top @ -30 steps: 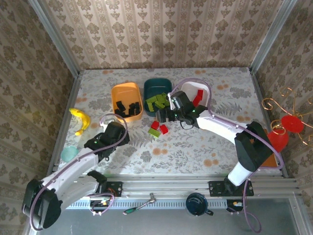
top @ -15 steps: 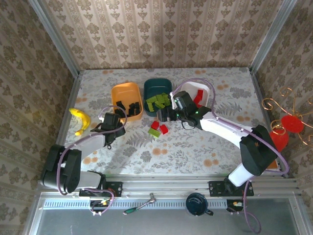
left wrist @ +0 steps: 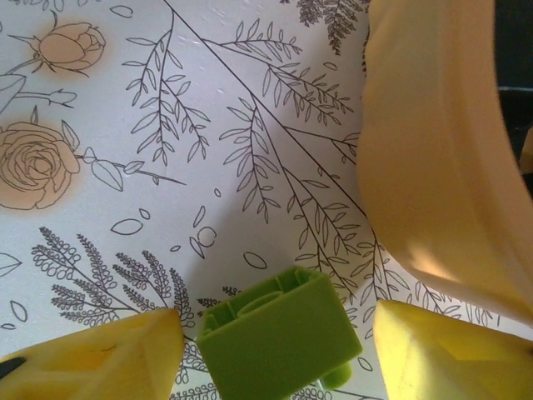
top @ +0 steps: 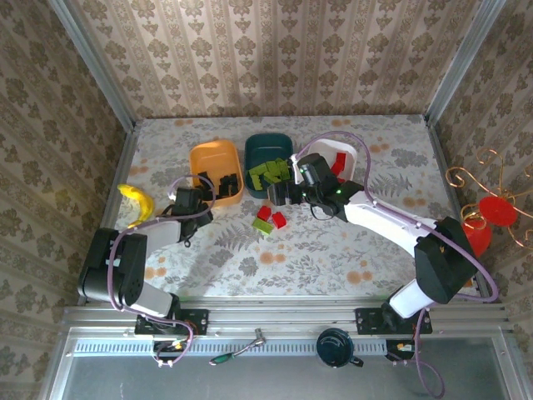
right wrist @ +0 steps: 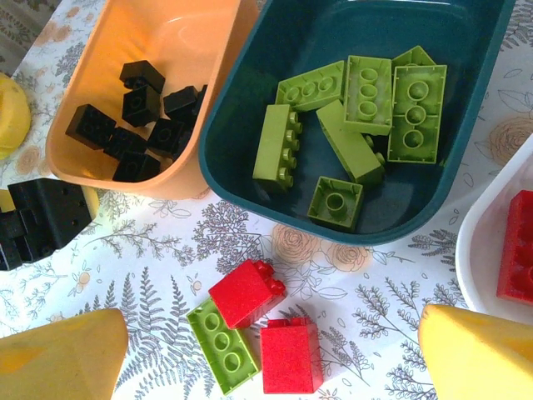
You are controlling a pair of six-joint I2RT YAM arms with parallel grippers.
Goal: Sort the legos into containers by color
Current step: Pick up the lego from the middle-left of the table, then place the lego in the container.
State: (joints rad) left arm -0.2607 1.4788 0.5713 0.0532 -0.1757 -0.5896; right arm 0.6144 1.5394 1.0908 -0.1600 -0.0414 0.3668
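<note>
Top external view, from above and behind the arms: three tubs in a row toward the far side of the flowered counter point(top: 333, 250). Orange tub point(top: 200, 158) at left with black bricks point(top: 218, 185) inside, dark teal tub point(top: 268, 142) in the middle with lime green bricks point(top: 268, 173), white tub point(top: 346, 148) at right with a red brick point(top: 336, 168). Loose on the counter just in front of the dark teal tub: two red bricks point(top: 264, 212) and a loose lime green brick point(top: 263, 226), bunched together and touching. Right hand point(top: 281, 197) near the front rim of the dark teal tub, just beyond that cluster; in the right wrist view, yellow fingertips point(right wrist: 62, 354) spread wide with nothing gripped. Left hand point(top: 190, 202) low beside the near left corner of the orange tub, banana point(top: 132, 197) farther left near the counter's edge. Left wrist view: small lime green brick point(left wrist: 279, 342), hollow underside up, between the fingers point(left wrist: 92, 358), with the orange tub's wall close at right. Slim gaps visible on either side of it; not clamped, merely framed.
</note>
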